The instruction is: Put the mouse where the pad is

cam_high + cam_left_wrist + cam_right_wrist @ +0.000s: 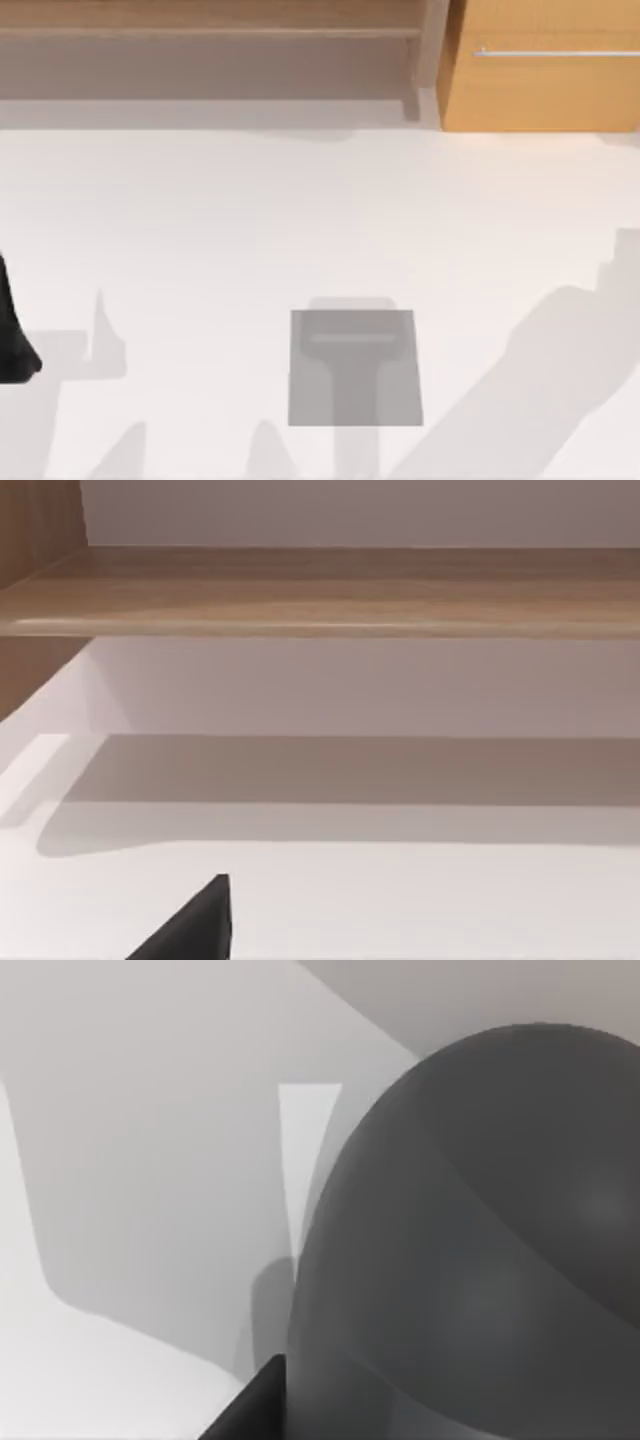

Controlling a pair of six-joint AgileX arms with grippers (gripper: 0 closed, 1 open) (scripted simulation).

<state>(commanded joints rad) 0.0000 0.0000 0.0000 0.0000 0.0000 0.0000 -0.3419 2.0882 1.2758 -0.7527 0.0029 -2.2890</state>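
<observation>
Pad point(355, 368) lies flat on the white surface point(300, 220), low centre in top view, approx 6 o'clock, shadows across it. Left arm point(12, 340) sits at the 9 o'clock edge; left tool point(190, 930) shows a dark tip, can't tell open or closed. Right wrist view: big dark grey rounded mouse point(480, 1250) right up against the camera, black tool part point(250, 1410) touching it; grip can't be told.

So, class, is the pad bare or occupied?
Bare: the pad lies flat on the table, crossed only by a shadow; nothing rests on it.
</observation>
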